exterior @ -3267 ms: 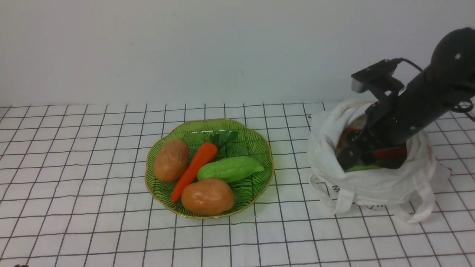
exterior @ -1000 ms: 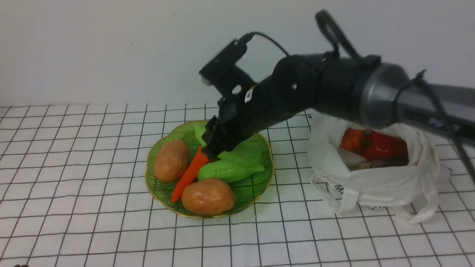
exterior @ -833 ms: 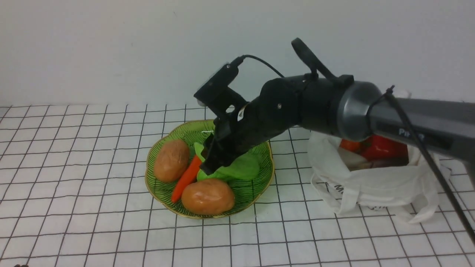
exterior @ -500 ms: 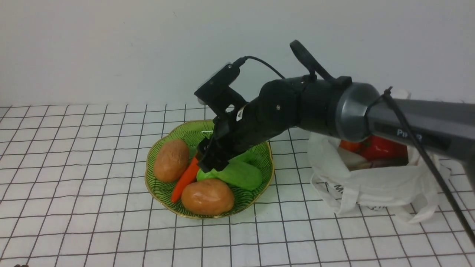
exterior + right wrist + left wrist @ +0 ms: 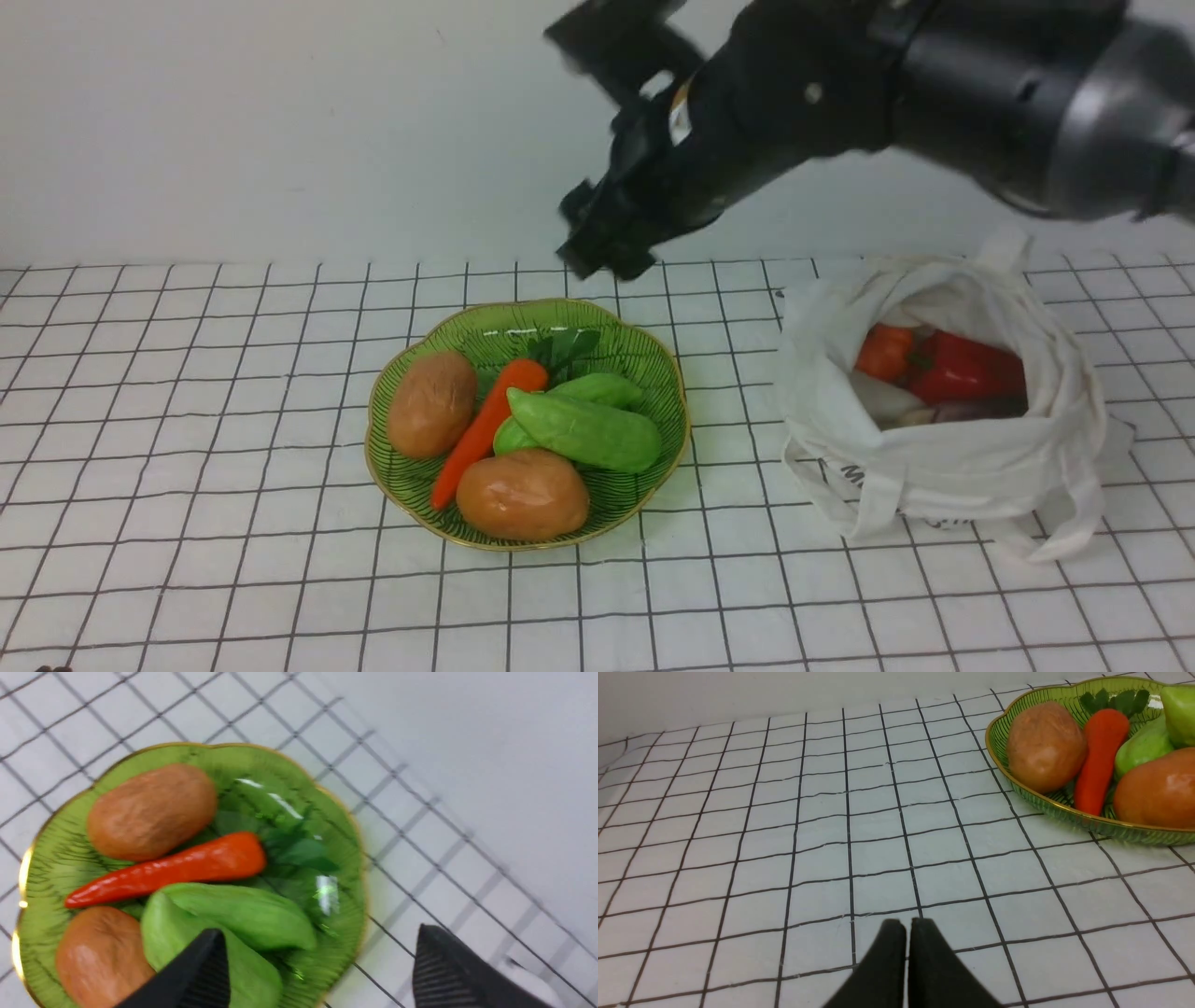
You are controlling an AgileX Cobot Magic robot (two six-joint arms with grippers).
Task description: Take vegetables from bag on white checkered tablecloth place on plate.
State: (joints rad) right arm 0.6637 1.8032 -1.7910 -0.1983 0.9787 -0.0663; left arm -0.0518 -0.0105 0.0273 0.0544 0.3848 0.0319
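The green leaf-shaped plate [image 5: 635, 359] holds two green gourds [image 5: 588, 431], an orange carrot [image 5: 485, 420] and two brown potatoes [image 5: 523, 495]. The plate also shows in the right wrist view [image 5: 341, 868] and the left wrist view [image 5: 1064, 809]. The white bag [image 5: 943, 467] stands at the right with a red bell pepper [image 5: 962, 366] and a small orange vegetable [image 5: 882, 350] inside. My right gripper [image 5: 602, 238] is open and empty, raised above the plate's far edge; its jaws stand wide apart in the right wrist view [image 5: 317, 935]. My left gripper [image 5: 907, 926] is shut, low over the white checkered tablecloth [image 5: 187, 373].
A plain white wall runs behind the table. The bag's strap handles [image 5: 1064, 523] trail on the cloth at its front. The right arm's body [image 5: 934, 84] spans the upper right of the front view.
My right gripper took a green gourd from the bag, set it on the plate, let go and rose up and back. The plate now holds two gourds.
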